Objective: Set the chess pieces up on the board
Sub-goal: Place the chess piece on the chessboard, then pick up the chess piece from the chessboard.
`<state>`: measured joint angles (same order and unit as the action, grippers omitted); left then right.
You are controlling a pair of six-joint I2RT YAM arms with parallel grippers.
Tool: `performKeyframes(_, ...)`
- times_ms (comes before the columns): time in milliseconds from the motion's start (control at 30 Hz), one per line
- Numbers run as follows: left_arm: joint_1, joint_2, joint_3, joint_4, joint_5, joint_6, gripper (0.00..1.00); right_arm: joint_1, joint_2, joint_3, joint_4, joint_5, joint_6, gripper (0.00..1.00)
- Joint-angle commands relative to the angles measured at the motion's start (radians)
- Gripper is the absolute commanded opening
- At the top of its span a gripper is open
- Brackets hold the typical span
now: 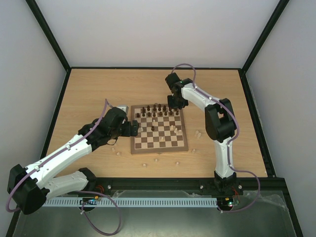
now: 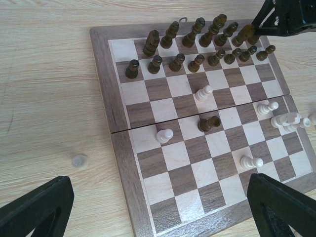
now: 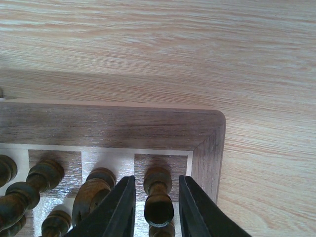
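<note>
Black right gripper [image 3: 156, 181] straddles a dark brown turned wooden chess piece [image 3: 158, 207] on the far right corner square of the checked wooden board [image 3: 123, 126], jaws barely clear of it, while the left gripper [image 2: 159, 205] gapes empty; piece judged light, rigid, tippy, best pinched below the head.

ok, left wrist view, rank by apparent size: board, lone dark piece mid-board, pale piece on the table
1. board
2. lone dark piece
3. pale piece on the table, only slightly smaller; nearer the camera, so real size unsure
</note>
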<state>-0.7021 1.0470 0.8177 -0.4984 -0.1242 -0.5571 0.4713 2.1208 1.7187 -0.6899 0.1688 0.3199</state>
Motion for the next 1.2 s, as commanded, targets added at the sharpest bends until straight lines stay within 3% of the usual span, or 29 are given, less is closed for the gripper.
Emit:
performKeyframes(0,-0.006,0.002,-0.009,0.000,-0.009,0.006,0.99,-0.005,-0.003,0.002,-0.032,0.008,-0.001,0.29)
performKeyframes(133,-0.006,0.009,-0.010,0.000,-0.009,0.007,0.99,-0.004,-0.060,-0.013,-0.013,0.011,0.005,0.47)
performKeyframes(300,-0.017,0.038,-0.001,-0.013,-0.010,0.006,0.99,-0.003,-0.171,-0.071,0.035,0.027,0.023,0.84)
performKeyframes(333,-0.021,0.046,0.003,-0.016,-0.013,0.004,0.99,-0.004,-0.199,-0.091,0.048,0.026,0.026,0.98)
performKeyframes(600,-0.074,0.142,0.099,-0.070,-0.062,-0.013,0.99,-0.003,-0.542,-0.390,0.240,0.003,0.097,0.99)
performKeyframes(800,-0.153,0.327,0.253,-0.117,-0.092,-0.016,0.99,-0.003,-0.787,-0.615,0.323,-0.047,0.135,0.99)
performKeyframes(1067,-0.199,0.592,0.442,-0.138,-0.083,-0.012,0.98,-0.003,-0.881,-0.758,0.383,-0.094,0.139,0.99)
performKeyframes(1167,-0.203,0.669,0.499,-0.152,-0.084,-0.013,0.89,-0.003,-0.891,-0.775,0.395,-0.113,0.137,0.99)
